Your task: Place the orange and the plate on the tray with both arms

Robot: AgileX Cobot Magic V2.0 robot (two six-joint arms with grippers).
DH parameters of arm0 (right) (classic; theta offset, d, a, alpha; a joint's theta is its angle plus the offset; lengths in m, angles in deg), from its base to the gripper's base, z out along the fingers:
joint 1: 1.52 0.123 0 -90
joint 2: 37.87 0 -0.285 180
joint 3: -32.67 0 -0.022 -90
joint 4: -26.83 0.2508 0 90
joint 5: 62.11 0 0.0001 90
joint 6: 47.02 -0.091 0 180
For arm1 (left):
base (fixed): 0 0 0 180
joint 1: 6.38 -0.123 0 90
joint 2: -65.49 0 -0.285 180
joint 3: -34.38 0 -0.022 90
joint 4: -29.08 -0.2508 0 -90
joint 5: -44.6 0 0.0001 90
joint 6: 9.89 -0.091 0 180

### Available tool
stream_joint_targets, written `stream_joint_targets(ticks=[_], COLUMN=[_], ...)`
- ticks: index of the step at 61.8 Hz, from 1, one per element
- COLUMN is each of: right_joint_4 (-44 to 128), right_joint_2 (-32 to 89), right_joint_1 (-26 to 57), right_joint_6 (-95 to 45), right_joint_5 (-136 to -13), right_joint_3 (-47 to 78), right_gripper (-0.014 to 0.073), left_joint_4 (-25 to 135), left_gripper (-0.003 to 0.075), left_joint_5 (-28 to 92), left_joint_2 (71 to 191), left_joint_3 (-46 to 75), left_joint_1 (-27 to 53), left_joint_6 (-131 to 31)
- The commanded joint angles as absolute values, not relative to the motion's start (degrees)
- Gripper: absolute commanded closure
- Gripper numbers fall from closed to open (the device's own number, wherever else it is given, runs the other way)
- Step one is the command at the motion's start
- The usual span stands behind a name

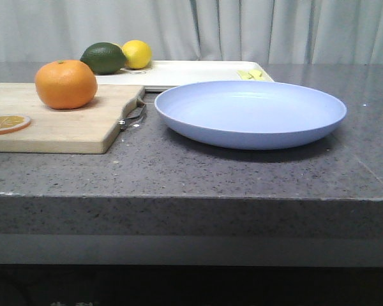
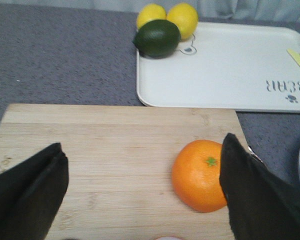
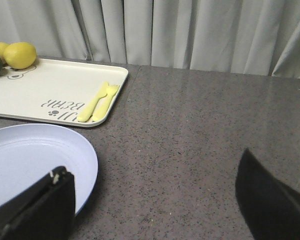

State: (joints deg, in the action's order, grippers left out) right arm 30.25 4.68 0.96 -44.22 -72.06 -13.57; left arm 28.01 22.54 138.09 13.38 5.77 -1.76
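Note:
The orange (image 1: 66, 83) sits on the wooden cutting board (image 1: 70, 124) at the left; in the left wrist view the orange (image 2: 197, 175) lies beside one fingertip. The pale lavender-blue plate (image 1: 250, 113) rests on the counter right of the board, its rim also in the right wrist view (image 3: 85, 160). The cream-white tray (image 1: 179, 71) lies behind them, seen too in the left wrist view (image 2: 225, 70) and the right wrist view (image 3: 50, 92). My left gripper (image 2: 142, 160) is open above the board. My right gripper (image 3: 155, 185) is open over bare counter beside the plate. Neither arm shows in the front view.
On the tray's far left stand a dark green fruit (image 1: 104, 57) and two lemons (image 1: 136, 53); yellow cutlery (image 3: 97, 102) lies near its right end. An orange slice (image 1: 6, 122) lies on the board. A grey curtain hangs behind the counter.

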Motion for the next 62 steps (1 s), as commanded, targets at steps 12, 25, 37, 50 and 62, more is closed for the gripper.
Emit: stream_joint_targets(ticks=[12, 25, 37, 50, 62], right_joint_4=[30.23, 30.23, 30.23, 30.23, 30.23], right_joint_2=[4.92, 4.92, 4.97, 5.04, 5.04], right_joint_1=[0.8, 0.8, 0.8, 0.8, 0.8], right_joint_6=[-44.03, -44.03, -44.03, -44.03, -44.03], right_joint_5=[-67.76, -67.76, -67.82, -67.82, -67.82], right_joint_3=[-11.36, -11.36, -11.36, -11.36, -11.36], right_gripper=[-0.0059, -0.0059, -0.0059, -0.0059, -0.0059], left_joint_4=[28.32, 28.05, 25.67, 25.89, 25.89], left_gripper=[0.0131, 0.0131, 0.0131, 0.0131, 0.0141], left_joint_5=[13.95, 3.99, -4.95, -9.37, -11.66], left_joint_2=[154.73, 166.5, 173.8, 177.18, 177.21], left_joint_3=[32.16, 44.1, 50.0, 50.54, 50.54], left_joint_1=[12.88, 14.74, 15.01, 15.06, 15.06], left_joint_6=[-1.71, -1.71, -1.71, -1.71, -1.71])
